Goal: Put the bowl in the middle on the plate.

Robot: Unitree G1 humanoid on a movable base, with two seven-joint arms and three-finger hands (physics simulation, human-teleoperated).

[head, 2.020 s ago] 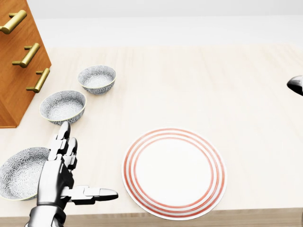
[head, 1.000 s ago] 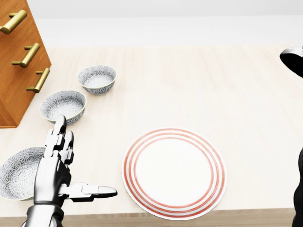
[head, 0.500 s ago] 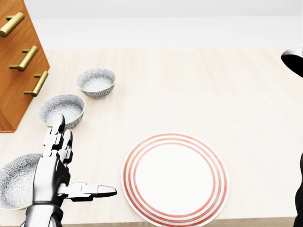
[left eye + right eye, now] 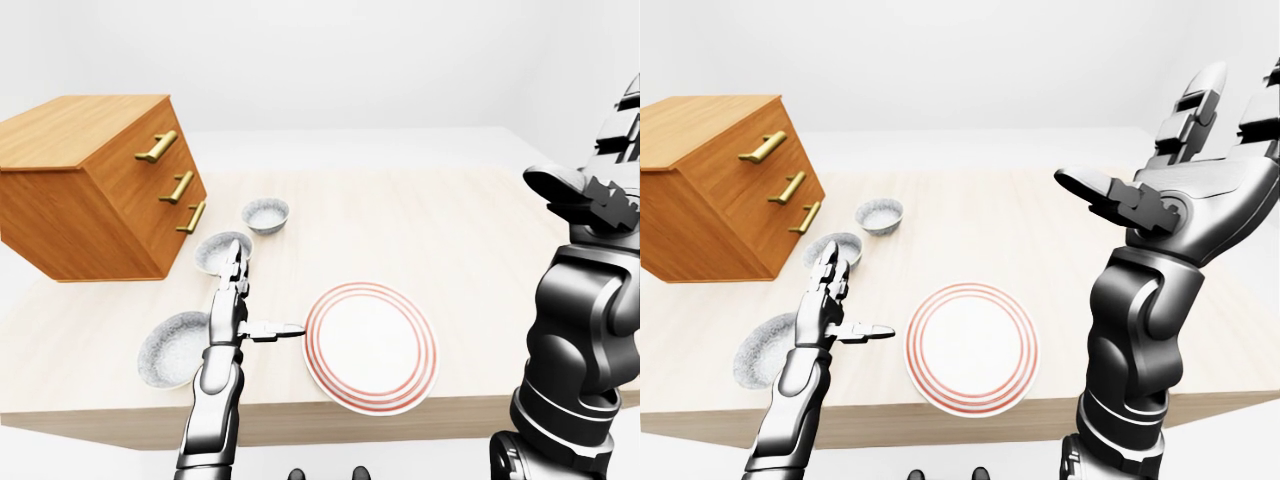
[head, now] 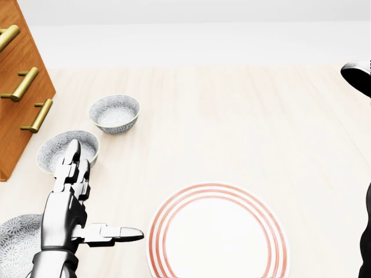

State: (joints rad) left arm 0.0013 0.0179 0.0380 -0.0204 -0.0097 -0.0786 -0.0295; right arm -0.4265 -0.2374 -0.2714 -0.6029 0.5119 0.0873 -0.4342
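1. the three bowls are alike, so the left hand (image 5: 66, 208) could close on the wrong one. the near bowl (image 5: 14, 243) lies just beside its wrist and the far bowl (image 5: 115, 113) is near too.
2. a pinch on a thin curved rim may slip or tip the bowl, and a low carry could clip the plate (image 5: 217, 237).
3. the left hand's fingers are straight with the thumb splayed toward the plate, holding nothing. the right hand (image 4: 1180, 185) is raised, fingers spread, empty.
4. the middle bowl (image 5: 53, 153) is small and round with a grey-white floral pattern, upright and empty. it sits on the table (image 5: 232, 116) at the head view's left, between the other two, near the drawer cabinet (image 4: 90, 185), with the left fingertips over its rim in that view.
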